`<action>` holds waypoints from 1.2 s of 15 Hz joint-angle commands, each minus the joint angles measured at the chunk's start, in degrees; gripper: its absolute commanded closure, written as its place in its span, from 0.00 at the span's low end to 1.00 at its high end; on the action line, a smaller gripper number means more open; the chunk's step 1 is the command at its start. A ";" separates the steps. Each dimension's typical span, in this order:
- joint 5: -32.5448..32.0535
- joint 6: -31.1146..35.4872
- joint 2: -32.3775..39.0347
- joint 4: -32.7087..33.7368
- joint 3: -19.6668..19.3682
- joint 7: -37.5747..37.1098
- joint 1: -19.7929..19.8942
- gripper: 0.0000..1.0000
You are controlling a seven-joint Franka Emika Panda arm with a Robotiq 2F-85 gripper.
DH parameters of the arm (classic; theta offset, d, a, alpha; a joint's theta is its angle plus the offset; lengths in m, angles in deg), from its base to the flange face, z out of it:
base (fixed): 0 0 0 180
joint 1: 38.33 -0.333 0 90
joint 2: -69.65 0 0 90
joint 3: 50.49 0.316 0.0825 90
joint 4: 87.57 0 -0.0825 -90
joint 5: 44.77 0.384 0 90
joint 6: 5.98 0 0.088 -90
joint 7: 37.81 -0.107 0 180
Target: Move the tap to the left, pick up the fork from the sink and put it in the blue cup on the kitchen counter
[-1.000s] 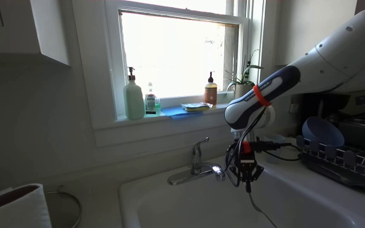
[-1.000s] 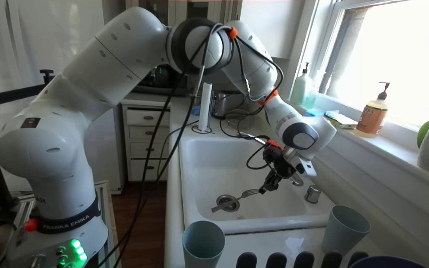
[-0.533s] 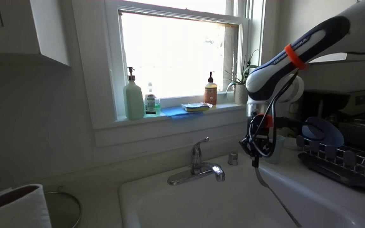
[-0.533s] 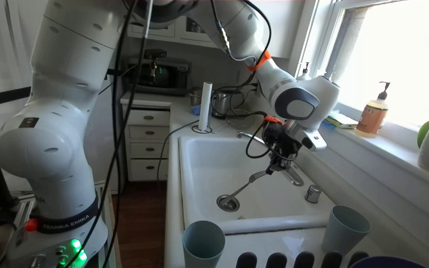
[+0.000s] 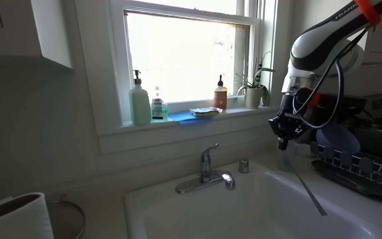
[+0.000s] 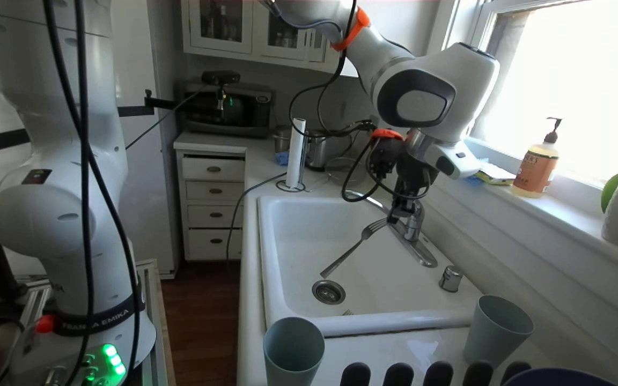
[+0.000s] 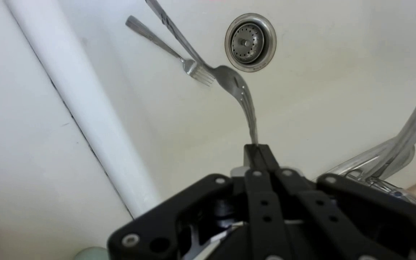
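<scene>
One fork hangs from the gripper, its fingers pinching the tips of the tines, so the handle is the free end. It slopes down over the sink, seemingly clear of the sink floor. Everything in the coming move turns on that slant: the fork's long axis points from the fingers away from the back edge of the counter and toward its front edge, roughly alongside the sink's end edge, not straight down. Beyond that end edge, on the counter, stand the pale bluish front cup, near the front edge, and its look-alike, the back cup, nearer the back edge. Which is meant cannot be told; the back cup seems closer to the fingers. To reach either mouth, the fingers would probably have to stop short toward the back edge, or the wrist tilt, so that the handle end drops in first. Held so near its tips, the fork may swivel. The tap stands by the back edge; a second fork lies on the sink floor.
</scene>
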 commanded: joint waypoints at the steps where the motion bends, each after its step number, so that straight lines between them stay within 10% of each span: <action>1: -0.69 0.91 0.17 0.47 0.01 0.15 -0.05 1.00; 18: -16.38 31.23 -4.72 7.55 -3.54 -4.65 5.52 1.00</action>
